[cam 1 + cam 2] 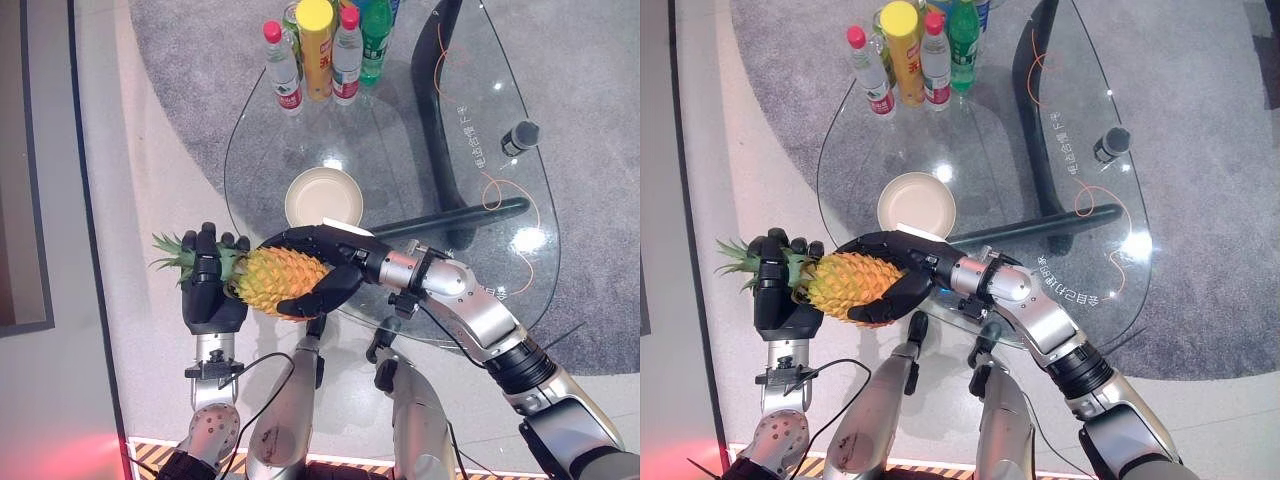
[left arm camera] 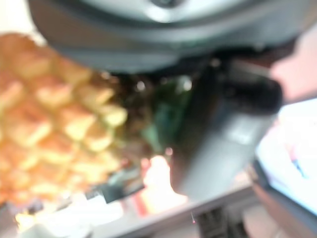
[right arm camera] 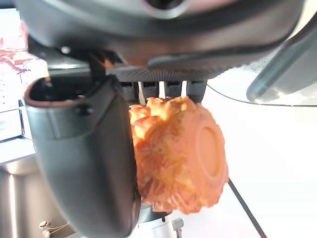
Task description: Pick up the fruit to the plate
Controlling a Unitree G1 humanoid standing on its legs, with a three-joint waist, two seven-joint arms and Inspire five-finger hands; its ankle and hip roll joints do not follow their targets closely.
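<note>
Yellow pineapple (image 1: 280,280) hangs off the glass counter (image 1: 400,150) edge, near the cream plate (image 1: 323,197). Right hand (image 1: 320,262) fingers curl round its body; left hand (image 1: 212,290) fingers wrap its leafy crown

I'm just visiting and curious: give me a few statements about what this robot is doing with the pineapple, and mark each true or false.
1. Both hands are on the pineapple. True: the left hand is at its leafy end and the right hand is curled round its body.
2. The pineapple lies on the plate. False: it is held off the near edge of the glass table, and the plate holds nothing.
3. The plate stands on the floor. False: it stands on the table.
4. Bottles stand at the table's far edge. True.
5. The pineapple is held upright. False: it lies sideways, leaves toward the robot's left.
</note>
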